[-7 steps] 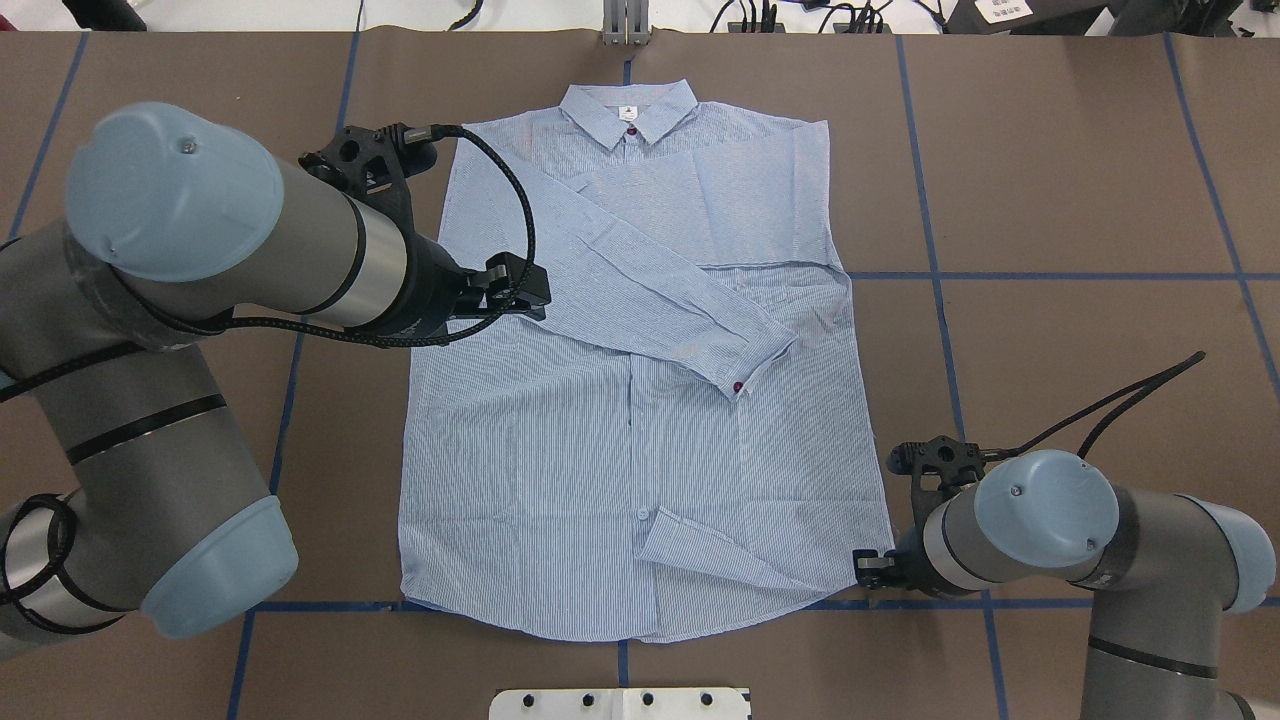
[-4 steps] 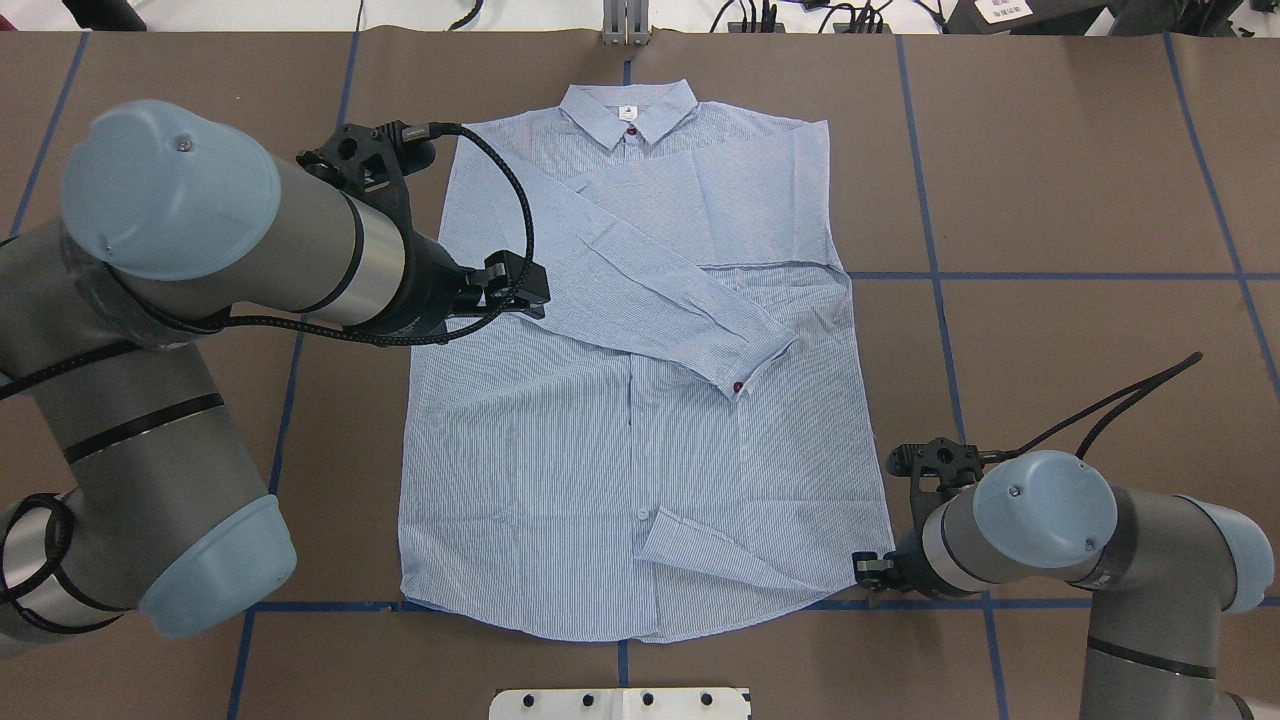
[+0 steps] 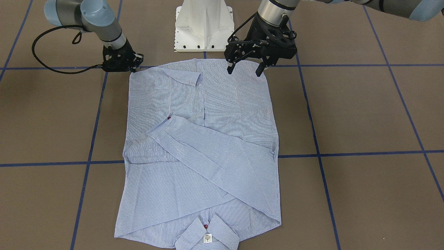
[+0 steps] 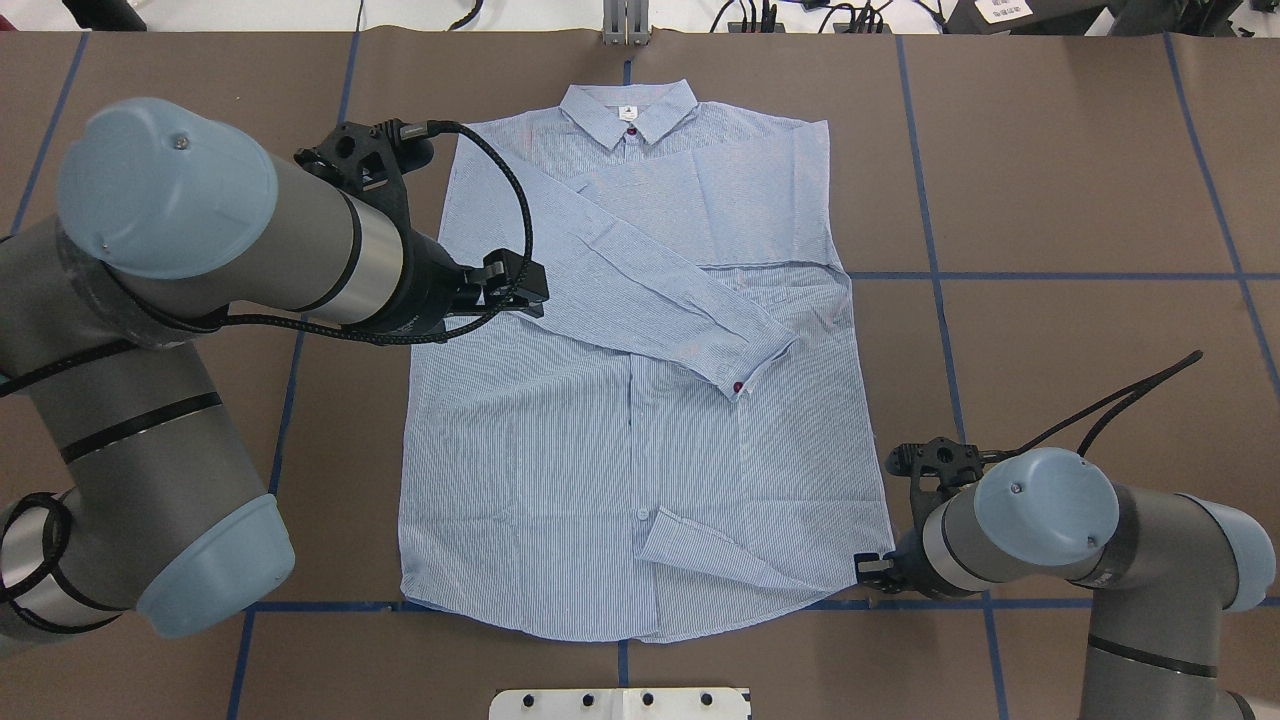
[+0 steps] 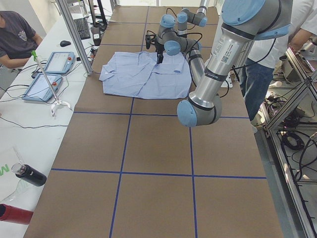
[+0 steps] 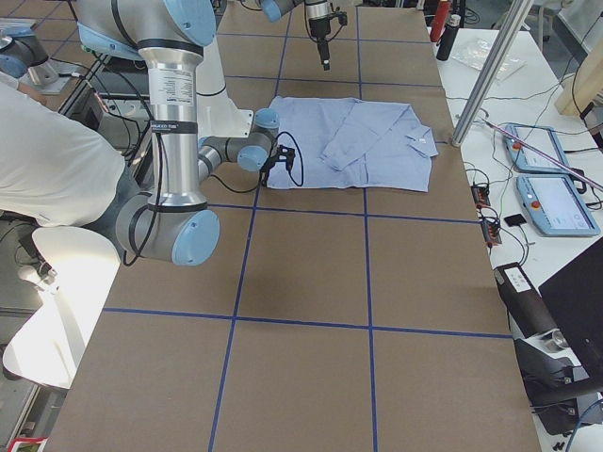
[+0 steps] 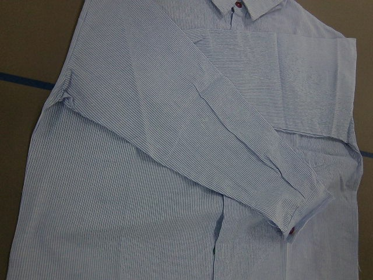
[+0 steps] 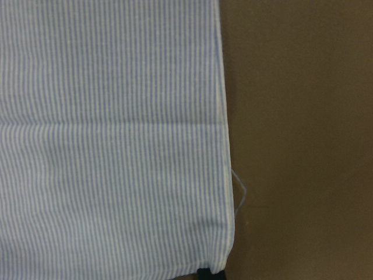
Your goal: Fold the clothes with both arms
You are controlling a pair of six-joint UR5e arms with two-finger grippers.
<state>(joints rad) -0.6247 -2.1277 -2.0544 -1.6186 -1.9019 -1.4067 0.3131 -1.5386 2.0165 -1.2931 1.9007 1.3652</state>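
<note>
Brown table (image 4: 1050, 150) gridded with blue tape (image 4: 1050, 276); along its far side: two pendants (image 5: 59, 63), keyboard (image 5: 82, 28), dark bottle (image 5: 29, 175), seated person (image 5: 17, 37).

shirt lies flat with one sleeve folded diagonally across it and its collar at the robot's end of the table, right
Not quite. The shirt lies flat with one sleeve folded diagonally across it, but its collar is at the end away from the robot's base. The exterior front-facing view shows this.

The shirt (image 4: 560, 480) is thin woven cloth, matt and lightly creased. The table (image 4: 1080, 160) has a matt brown paper-like cover crossed by blue tape (image 4: 1060, 276); the left arm (image 4: 340, 250) shows satin grey metal tubing and matt plastic caps.
</note>
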